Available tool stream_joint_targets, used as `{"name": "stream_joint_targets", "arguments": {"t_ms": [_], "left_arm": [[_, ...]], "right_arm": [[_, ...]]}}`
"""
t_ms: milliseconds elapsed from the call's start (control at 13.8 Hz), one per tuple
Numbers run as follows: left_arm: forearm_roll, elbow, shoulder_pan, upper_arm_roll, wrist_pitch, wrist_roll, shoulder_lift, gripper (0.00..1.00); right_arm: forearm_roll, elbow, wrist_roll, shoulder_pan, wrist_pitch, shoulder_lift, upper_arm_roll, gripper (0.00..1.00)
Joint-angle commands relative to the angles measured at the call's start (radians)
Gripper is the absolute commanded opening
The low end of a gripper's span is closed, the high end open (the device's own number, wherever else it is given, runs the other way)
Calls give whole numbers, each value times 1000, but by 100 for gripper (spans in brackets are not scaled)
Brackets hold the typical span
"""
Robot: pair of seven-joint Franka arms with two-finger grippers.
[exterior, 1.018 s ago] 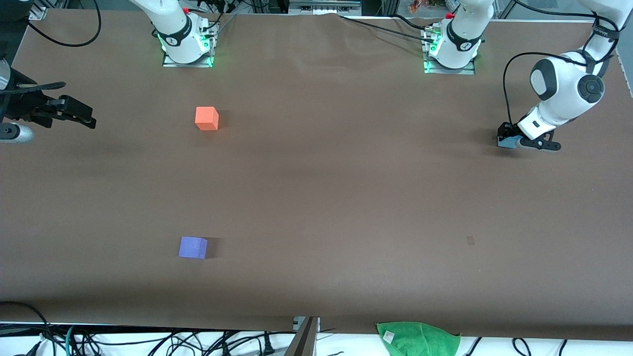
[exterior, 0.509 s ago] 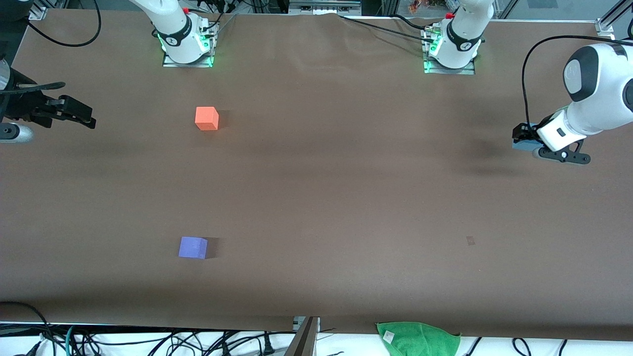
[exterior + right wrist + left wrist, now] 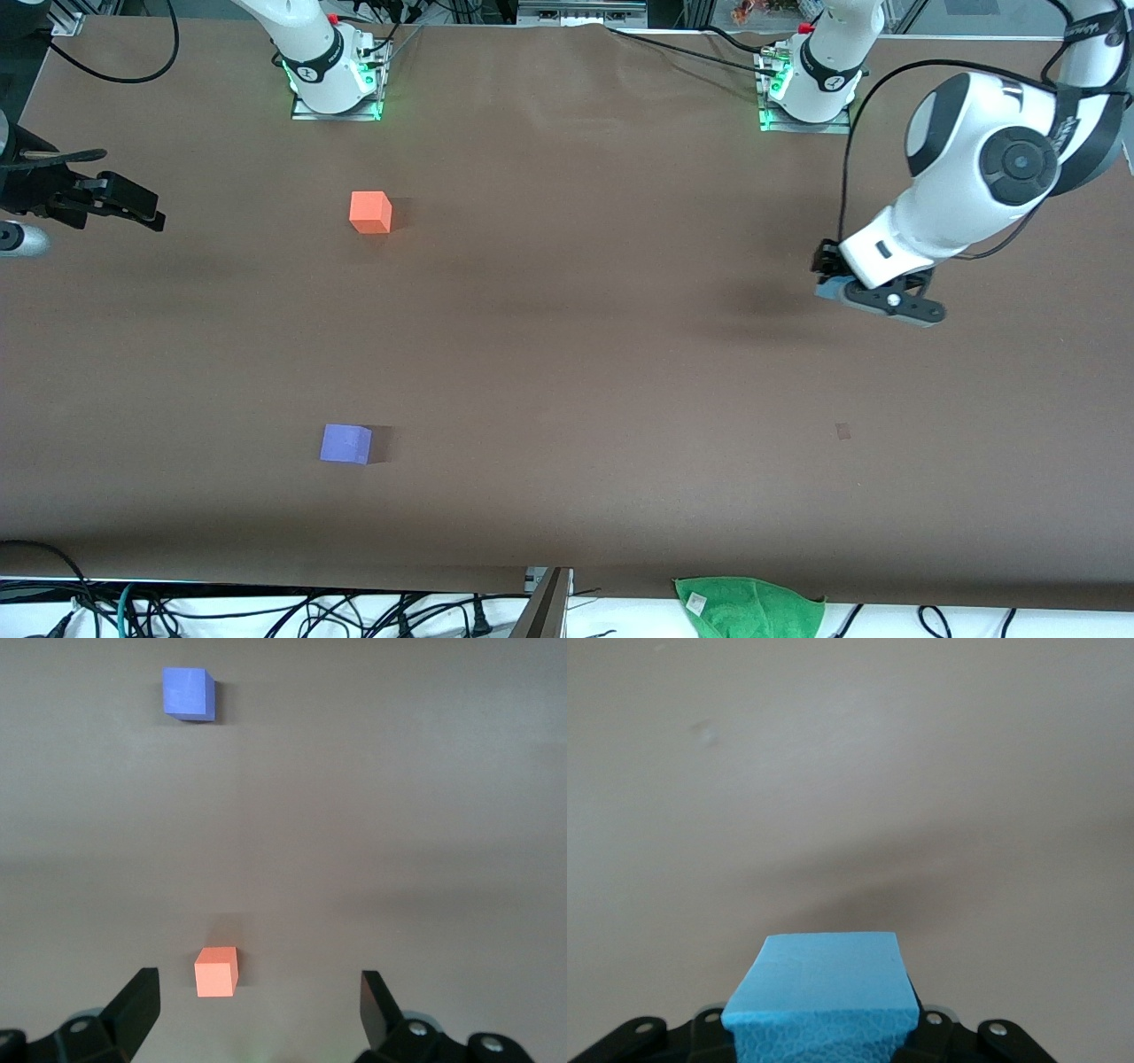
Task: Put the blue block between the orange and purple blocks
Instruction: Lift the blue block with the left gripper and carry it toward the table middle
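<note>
Our left hand [image 3: 852, 294] pinches the blue block [image 3: 819, 997] over bare desk [image 3: 567, 354]; right hand [image 3: 257, 1005] waits spread. Long carry to orange block [image 3: 369, 212] and purple block [image 3: 345, 443] risks slipping.

blue block [image 3: 819, 997]: matt, pitted foam in my tool
desk [image 3: 567, 354]: matt brown covering
towel [image 3: 751, 604]: green fuzzy cloth
</note>
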Motion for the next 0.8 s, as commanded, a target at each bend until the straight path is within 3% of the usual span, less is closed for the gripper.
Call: {"name": "stream_joint_targets", "arguments": {"t_ms": [0, 291, 509, 727], "left_arm": [[12, 176, -154, 5, -47, -81, 173, 5], [28, 334, -392, 41, -38, -388, 373, 3], [184, 457, -591, 99, -32, -451, 506, 1], [204, 466, -763, 184, 130, -589, 581, 2]], "right_arm": [[2, 11, -7, -10, 2, 6, 6, 100], [2, 11, -7, -10, 2, 6, 6, 100], [2, 11, -7, -12, 4, 8, 6, 100], [2, 11, -7, -12, 10, 8, 6, 100]]}}
